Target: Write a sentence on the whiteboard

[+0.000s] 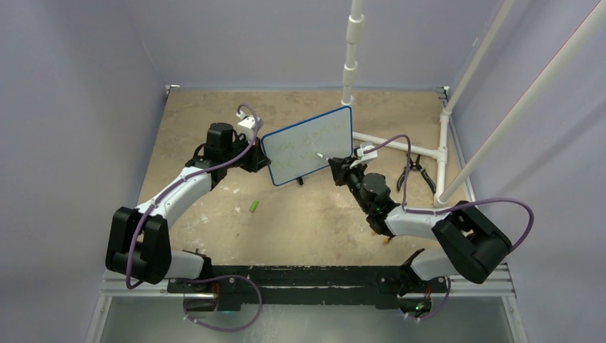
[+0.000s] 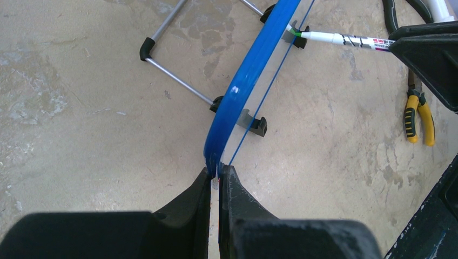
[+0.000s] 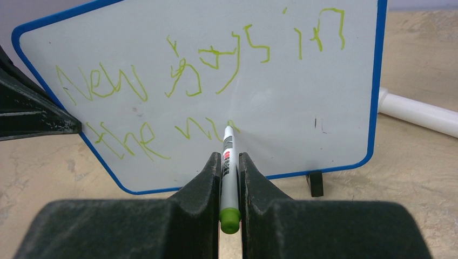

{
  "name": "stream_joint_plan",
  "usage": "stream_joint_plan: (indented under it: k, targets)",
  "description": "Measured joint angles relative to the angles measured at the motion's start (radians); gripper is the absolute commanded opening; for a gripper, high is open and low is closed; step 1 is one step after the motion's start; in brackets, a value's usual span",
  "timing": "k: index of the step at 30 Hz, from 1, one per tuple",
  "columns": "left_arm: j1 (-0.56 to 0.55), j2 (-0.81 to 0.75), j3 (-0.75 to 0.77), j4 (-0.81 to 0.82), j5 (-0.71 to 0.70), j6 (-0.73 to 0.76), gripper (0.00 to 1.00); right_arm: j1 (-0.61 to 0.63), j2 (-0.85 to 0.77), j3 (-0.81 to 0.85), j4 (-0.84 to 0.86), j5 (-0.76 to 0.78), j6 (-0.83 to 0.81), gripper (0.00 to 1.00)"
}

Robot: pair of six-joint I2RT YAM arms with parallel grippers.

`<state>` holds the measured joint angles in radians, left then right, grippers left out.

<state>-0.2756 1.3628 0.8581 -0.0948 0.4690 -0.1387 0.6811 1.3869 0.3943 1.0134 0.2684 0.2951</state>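
Note:
The whiteboard (image 1: 294, 171), white with a thin blue frame, stands upright on black feet at mid-table. My left gripper (image 1: 263, 158) is shut on its left edge; in the left wrist view the fingertips (image 2: 217, 171) pinch the blue frame (image 2: 237, 91). My right gripper (image 3: 230, 156) is shut on a white marker (image 3: 229, 162) with a green end. The marker's tip touches the board (image 3: 302, 108) at the end of the second row. The sentence (image 3: 189, 70) is green handwriting in two rows, the lower row shorter.
A green marker cap (image 1: 254, 206) lies on the table in front of the board. Pliers (image 1: 418, 171) with yellow-black handles (image 2: 418, 116) lie right of the board. A white pipe frame (image 1: 400, 141) runs behind and to the right. Thin metal stand legs (image 2: 173, 73) extend behind the board.

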Motion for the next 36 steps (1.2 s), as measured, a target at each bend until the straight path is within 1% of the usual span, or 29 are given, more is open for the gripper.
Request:
stream_joint_plan:
  k: [18,36]
  targets:
    - [0.000,0.000,0.000,0.000,0.000,0.000,0.00,0.000,0.000,0.000,-0.058,0.015,0.011,0.00]
    - [-0.001,-0.013,0.000,-0.003,0.007,0.000,0.00,0.000,-0.023,0.013,-0.058,0.038,-0.007,0.00]
